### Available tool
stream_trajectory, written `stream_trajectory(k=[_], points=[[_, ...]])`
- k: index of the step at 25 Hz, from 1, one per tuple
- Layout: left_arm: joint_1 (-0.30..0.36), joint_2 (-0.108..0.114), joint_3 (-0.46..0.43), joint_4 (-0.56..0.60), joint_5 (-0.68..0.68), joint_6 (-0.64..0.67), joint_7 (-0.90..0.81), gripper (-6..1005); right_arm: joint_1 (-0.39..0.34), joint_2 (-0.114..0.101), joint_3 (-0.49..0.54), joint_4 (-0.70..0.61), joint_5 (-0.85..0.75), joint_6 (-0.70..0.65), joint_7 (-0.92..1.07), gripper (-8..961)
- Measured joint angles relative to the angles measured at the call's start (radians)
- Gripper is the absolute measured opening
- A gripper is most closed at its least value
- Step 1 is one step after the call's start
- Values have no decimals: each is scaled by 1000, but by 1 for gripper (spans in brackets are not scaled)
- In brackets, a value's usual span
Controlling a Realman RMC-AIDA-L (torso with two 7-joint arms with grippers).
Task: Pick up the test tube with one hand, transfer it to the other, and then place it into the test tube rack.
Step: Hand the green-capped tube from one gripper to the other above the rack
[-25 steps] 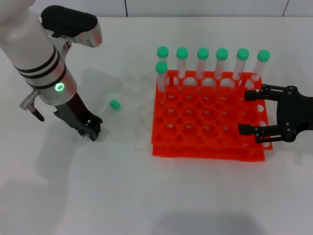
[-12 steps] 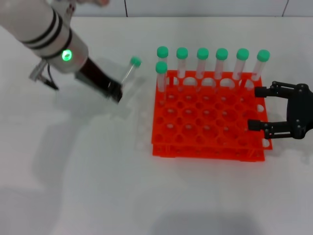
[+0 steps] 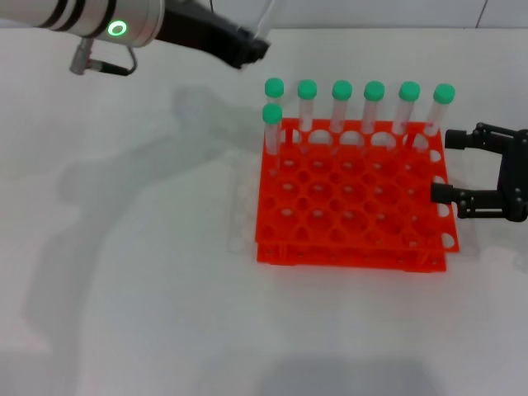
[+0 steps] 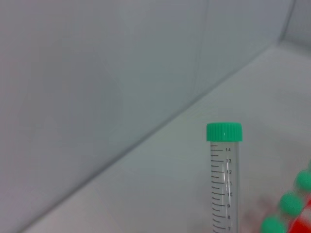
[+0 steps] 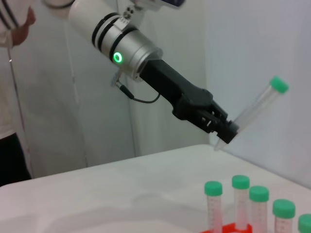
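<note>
My left gripper (image 3: pixel 250 48) is raised high behind the rack's far left corner, shut on the lower end of the test tube (image 3: pixel 267 20). The right wrist view shows that gripper (image 5: pixel 222 132) holding the tube (image 5: pixel 253 111) tilted, green cap up and clear of the table. The left wrist view shows the tube (image 4: pixel 224 184) with its green cap and printed scale. The orange-red test tube rack (image 3: pixel 346 249) stands right of centre on the table. My right gripper (image 3: pixel 444 167) is open beside the rack's right edge, well above the table.
Several green-capped tubes (image 3: pixel 340 106) stand in the rack's back row, with one more (image 3: pixel 272 128) at the left in the second row; they also show in the right wrist view (image 5: pixel 240 196). A white wall rises behind the white table (image 3: pixel 148 272).
My left arm has lifted the test tube off the table and carried it up and toward the back, near the rack's far left corner. My right gripper has drifted slightly right, still open.
</note>
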State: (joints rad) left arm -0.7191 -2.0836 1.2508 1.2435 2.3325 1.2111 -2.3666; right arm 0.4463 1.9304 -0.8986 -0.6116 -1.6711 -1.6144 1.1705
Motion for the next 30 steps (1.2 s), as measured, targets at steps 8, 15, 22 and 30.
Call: stream_trajectory(k=[8,15,22,30], points=[[1,13,-31,-237,-429,-4,469,204,-13,14,17,-6,6,-4,4,870],[-69,33,-97,-491,-504,154,765,208,-18,12,56,-12,15,-7,39,869],[-105,54,-94,-609,-493,228,891,212,-12,5,116,-20,19,-30,115,869],[-106,48,-94,-615,-481,227,908,217,32,-1,123,16,94,-126,220,869]])
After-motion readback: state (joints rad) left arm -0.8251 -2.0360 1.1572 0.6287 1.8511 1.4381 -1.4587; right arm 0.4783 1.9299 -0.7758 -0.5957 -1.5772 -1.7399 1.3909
